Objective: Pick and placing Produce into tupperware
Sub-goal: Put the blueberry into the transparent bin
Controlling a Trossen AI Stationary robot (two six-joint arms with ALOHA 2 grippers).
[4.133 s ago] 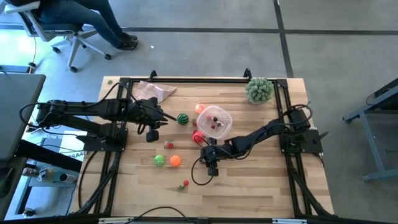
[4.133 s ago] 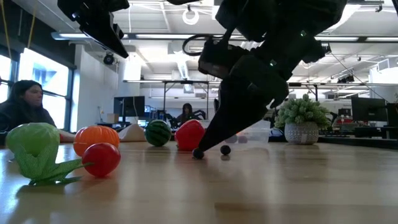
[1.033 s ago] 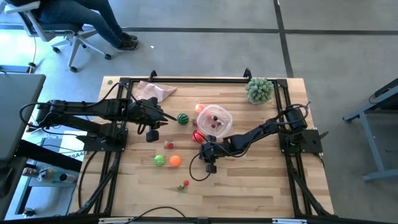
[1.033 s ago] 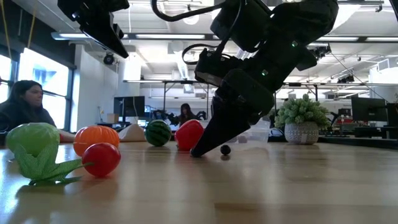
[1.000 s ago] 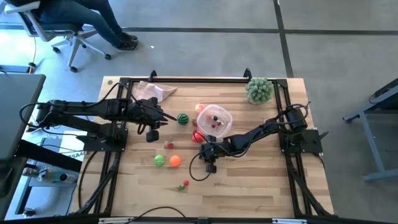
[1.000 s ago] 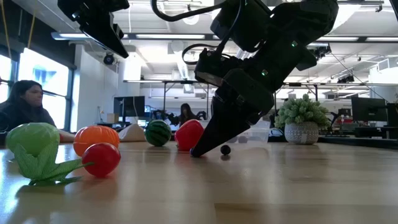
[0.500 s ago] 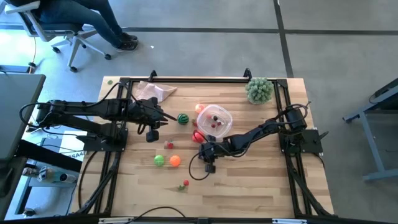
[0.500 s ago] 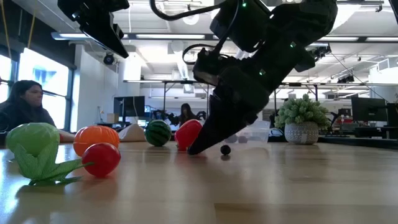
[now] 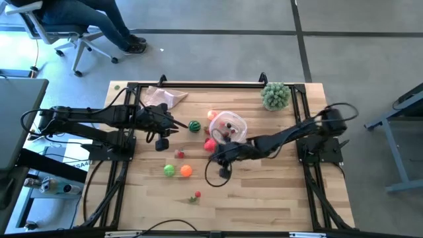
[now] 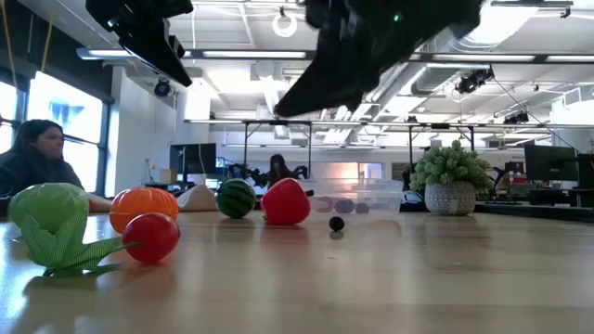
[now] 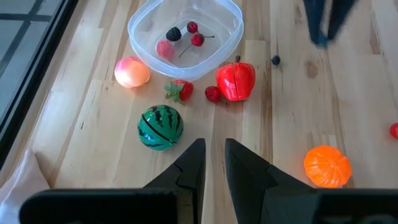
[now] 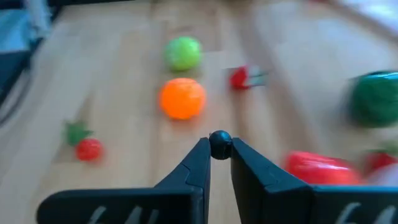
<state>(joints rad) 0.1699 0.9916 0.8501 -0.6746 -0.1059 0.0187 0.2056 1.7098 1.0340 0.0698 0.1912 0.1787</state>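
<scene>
My right gripper [image 12: 219, 155] hangs well above the table, near side of the tupperware [image 9: 229, 127], shut on a tiny dark berry [image 12: 219, 144]. A second dark berry [image 10: 336, 224] lies on the wood. The clear tupperware [image 11: 140, 18] holds several small red and dark berries. Around it rest a red piece [image 11: 236, 81], a strawberry [image 11: 180, 91], a peach ball [image 11: 132, 72] and a striped green ball [image 11: 160, 127]. An orange ball [image 9: 186, 170] and a green ball [image 9: 170, 170] lie nearer. My left gripper [image 11: 213, 155] waits above the table's left, slightly open, holding nothing. My right gripper pinches the dark berry [image 12: 219, 138] between the free ends of its two fingers. The fingers slant downward from the table's right side. The berry is lifted clear of the table.
A bushy pale-green plant [image 9: 275, 96] stands at the far right corner and a beige cloth [image 9: 162, 98] lies at the far left. A small red ball [image 9: 180, 154] and a strawberry [image 9: 197, 194] lie toward the near side. A person sits beyond the table's far left.
My right gripper has risen from the tabletop to well above it, tipping its fingers closer to level, and has carried one dark berry up with it. The other dark berry has stayed on the wood.
</scene>
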